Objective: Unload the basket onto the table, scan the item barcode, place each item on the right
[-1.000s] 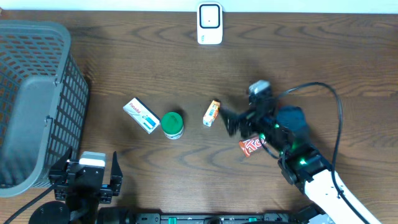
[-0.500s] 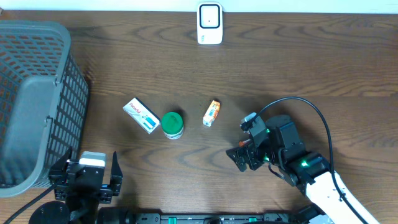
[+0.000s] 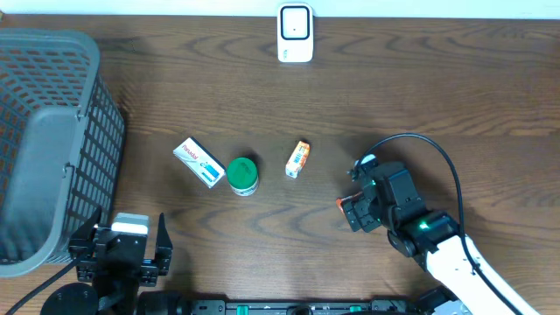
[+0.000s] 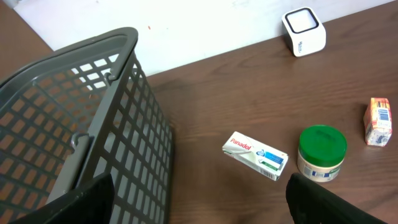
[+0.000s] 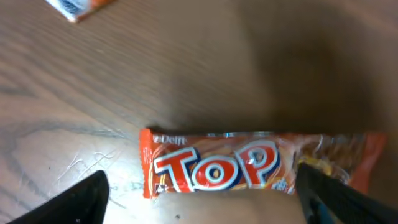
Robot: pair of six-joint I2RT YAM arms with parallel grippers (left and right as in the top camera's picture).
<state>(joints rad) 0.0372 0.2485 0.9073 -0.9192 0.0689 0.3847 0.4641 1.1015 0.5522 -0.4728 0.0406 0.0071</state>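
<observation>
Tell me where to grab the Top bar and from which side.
Grip the Top bar at its middle, across the narrow width, coming straight down from above: it lies flat on the table, long and thin. The right fingers line up along its length, so turn the wrist a quarter first.

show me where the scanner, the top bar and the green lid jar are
scanner [image 3: 295, 33], overhead view, on its front face
top bar [image 5: 214, 169], right wrist view, on the lettering
green lid jar [image 4: 322, 144], left wrist view, on the lid's top
</observation>
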